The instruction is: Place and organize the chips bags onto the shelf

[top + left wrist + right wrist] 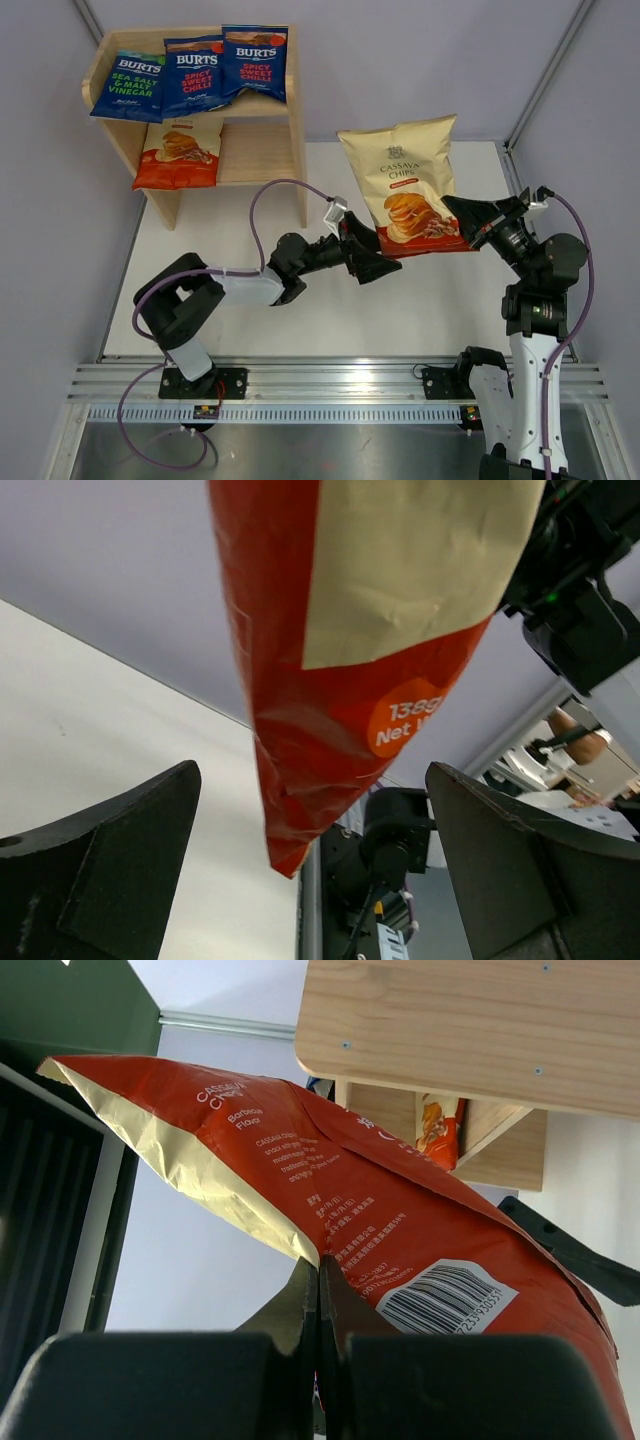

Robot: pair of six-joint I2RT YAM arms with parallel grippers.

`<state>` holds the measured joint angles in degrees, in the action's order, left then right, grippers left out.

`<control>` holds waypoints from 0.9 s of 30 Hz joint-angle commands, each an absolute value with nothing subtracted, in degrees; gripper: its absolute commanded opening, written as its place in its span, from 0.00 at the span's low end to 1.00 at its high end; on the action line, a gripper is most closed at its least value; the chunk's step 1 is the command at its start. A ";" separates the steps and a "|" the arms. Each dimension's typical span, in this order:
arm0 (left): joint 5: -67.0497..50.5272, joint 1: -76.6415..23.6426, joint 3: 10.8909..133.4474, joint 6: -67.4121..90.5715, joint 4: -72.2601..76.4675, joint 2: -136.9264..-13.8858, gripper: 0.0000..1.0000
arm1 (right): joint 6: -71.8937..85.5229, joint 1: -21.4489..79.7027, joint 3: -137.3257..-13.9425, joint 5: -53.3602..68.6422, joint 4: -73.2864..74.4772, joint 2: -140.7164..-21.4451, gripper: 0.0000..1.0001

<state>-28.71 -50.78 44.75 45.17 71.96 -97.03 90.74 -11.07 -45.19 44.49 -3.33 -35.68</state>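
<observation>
We are logging the right gripper (458, 212) clamping the cassava bag (405, 185) at its lower corner, long axis hanging upright. The left gripper (372, 250) is gaping just under the opposite corner, nearer the shelf (297, 150), which lies beyond it to its left. We are counting five: three blue bags (195, 75) up top, one cream bag (180, 155) below, one aloft

White table (420, 300), aluminium rail (340, 382) along near edge

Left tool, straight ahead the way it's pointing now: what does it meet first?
The cassava chips bag: its red bottom corner hangs between the open fingers of the left tool, while the right tool pinches its edge. Depth is hard to judge.
</observation>
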 commanded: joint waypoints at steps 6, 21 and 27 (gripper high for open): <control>-31.47 -51.77 48.95 46.06 93.17 -91.33 0.90 | 95.09 -9.58 -47.46 47.02 -11.69 -35.07 0.00; -29.79 -51.86 49.40 45.52 82.62 -85.35 0.25 | 87.38 -9.49 -50.08 55.00 -25.04 -44.55 0.63; -37.42 -47.56 45.44 57.11 89.19 -84.20 0.25 | 64.74 -9.58 -53.61 66.78 -25.50 -49.13 0.84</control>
<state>-32.34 -49.82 45.87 50.59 69.23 -87.37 80.16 -9.85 -51.03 57.63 -23.83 -48.82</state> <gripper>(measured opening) 0.366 0.822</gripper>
